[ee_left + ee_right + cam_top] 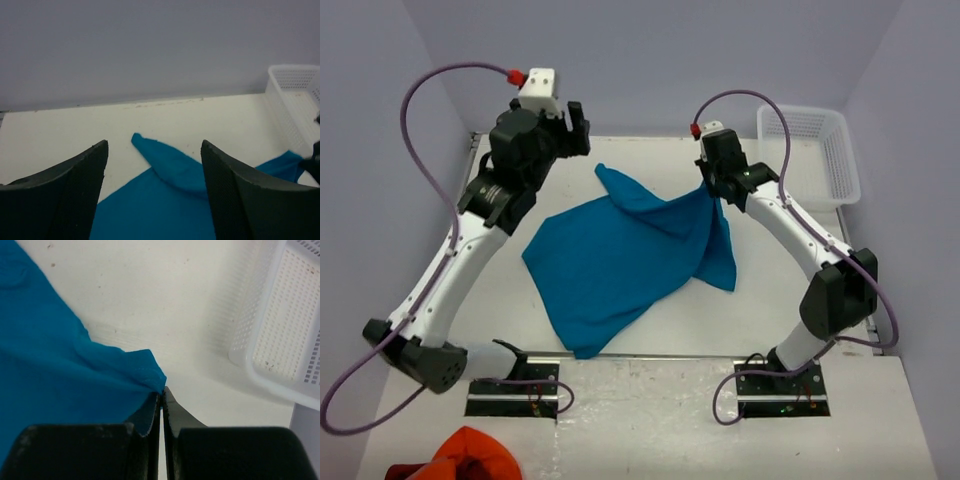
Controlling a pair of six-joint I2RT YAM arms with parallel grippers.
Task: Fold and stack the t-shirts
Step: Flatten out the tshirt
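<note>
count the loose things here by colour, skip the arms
teal: 1, t-shirt
orange-red: 1, cloth
white: 1, basket
total: 3

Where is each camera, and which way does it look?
Top: above and behind, looking down on the left arm, right arm and shirt.
Left wrist: on the left arm, facing the back wall; the open left gripper shows.
Right wrist: on the right arm, looking down; the right gripper pinches the shirt's edge.
All three show the shirt and basket.
</note>
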